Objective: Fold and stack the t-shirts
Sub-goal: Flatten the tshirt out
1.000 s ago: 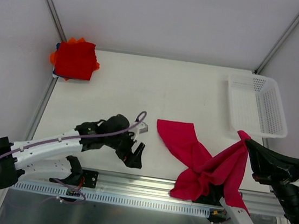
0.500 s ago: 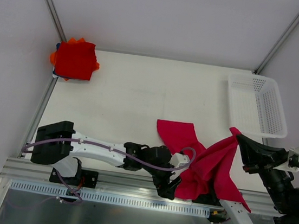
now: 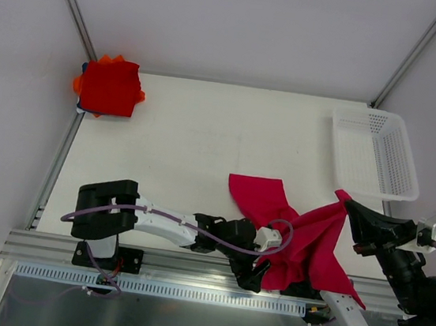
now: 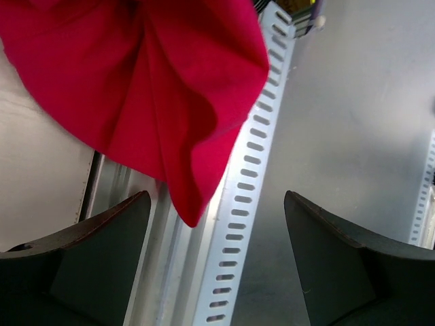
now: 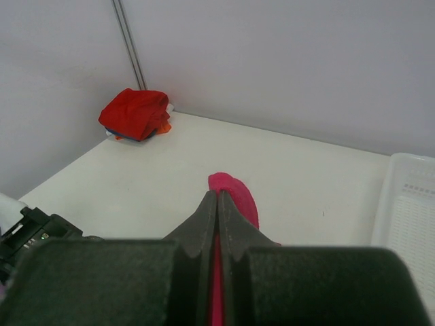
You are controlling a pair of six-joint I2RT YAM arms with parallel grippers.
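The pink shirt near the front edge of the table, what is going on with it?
The right gripper is shut on one corner of the crimson-pink t-shirt and holds it lifted. The rest lies unfolded on the table, partly hanging over the front rail. The left gripper is open around the hanging end and grips nothing. A stack of folded t-shirts sits in the far left corner.
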